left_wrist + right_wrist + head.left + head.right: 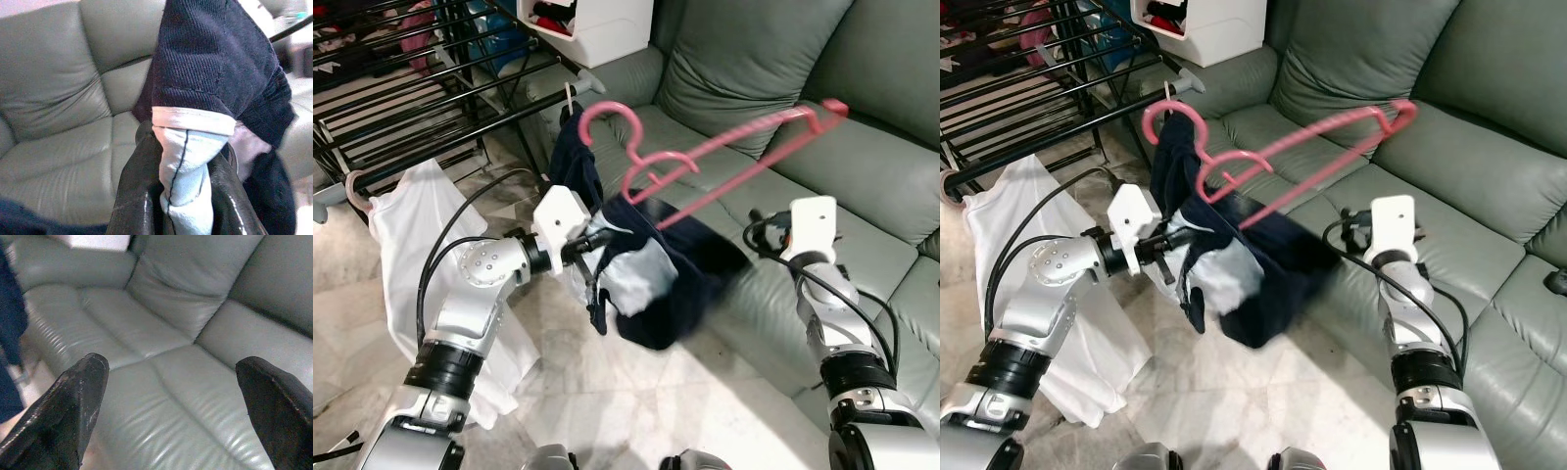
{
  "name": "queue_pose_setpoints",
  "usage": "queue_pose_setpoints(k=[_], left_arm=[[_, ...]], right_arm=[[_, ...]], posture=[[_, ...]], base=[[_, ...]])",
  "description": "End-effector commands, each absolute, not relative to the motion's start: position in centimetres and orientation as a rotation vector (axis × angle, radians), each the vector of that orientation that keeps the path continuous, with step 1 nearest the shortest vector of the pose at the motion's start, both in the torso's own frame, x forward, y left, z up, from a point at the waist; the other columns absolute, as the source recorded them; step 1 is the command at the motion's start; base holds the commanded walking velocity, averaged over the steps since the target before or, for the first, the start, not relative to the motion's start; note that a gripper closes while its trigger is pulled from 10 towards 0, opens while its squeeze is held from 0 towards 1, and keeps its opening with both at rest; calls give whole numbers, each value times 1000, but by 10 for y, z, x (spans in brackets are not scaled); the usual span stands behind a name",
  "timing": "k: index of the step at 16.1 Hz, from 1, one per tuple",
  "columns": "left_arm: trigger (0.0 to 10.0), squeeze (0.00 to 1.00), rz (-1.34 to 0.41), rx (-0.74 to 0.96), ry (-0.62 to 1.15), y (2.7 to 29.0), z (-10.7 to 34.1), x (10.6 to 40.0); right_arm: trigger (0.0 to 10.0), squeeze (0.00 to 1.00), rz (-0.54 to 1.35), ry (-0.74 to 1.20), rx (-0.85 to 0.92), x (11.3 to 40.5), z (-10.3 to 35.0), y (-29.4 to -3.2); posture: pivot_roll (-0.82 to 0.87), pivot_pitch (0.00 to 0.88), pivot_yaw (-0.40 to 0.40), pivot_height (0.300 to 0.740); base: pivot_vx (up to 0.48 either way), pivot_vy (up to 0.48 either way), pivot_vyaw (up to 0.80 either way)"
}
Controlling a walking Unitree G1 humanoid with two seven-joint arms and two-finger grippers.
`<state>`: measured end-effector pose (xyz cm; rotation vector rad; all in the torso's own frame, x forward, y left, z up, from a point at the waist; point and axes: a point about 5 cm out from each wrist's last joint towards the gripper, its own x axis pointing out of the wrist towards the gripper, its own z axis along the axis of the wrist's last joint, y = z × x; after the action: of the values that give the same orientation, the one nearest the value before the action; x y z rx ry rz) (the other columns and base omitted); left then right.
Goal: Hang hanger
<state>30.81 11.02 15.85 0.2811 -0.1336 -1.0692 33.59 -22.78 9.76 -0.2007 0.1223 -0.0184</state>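
Pink hanger hung seemingly snagged in the navy garment your left claw clamped for carrying; right claw gaped.

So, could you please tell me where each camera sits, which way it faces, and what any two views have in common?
Left eye view: on the head, looking forward and down; pink hanger, navy garment, drying rack, both arms.
Right eye view: the other eye, same scene.
Left wrist view: along the left gripper, shut on the garment's pale cloth.
Right wrist view: along the open right gripper, over the sofa.
Shared: the sofa in all four.
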Motion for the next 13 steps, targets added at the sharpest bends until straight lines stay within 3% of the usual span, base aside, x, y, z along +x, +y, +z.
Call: queue_pose_setpoints(k=[1,5,8,9,13], left_arm=[[0,0,-1101,297,-203,105,174,305],[0,0,-1074,302,-239,100,185,309],[0,0,-1089,358,-204,99,177,308],[0,0,-1062,458,-142,102,163,312],[0,0,-901,521,-57,116,142,326]], right_arm=[[10000,0,40,155,-162,340,96,-218],[10000,0,330,419,-7,313,54,-192],[10000,0,305,240,-20,320,81,-198],[10000,0,237,136,-56,327,100,-206],[10000,0,296,65,-74,327,117,-196]], posture=[[8,0,41,740],[8,0,39,740],[1,1,44,740],[-5,0,49,740],[-14,0,45,740]], base=[[0,0,0],[0,0,0],[0,0,0],[0,0,0],[0,0,0]])
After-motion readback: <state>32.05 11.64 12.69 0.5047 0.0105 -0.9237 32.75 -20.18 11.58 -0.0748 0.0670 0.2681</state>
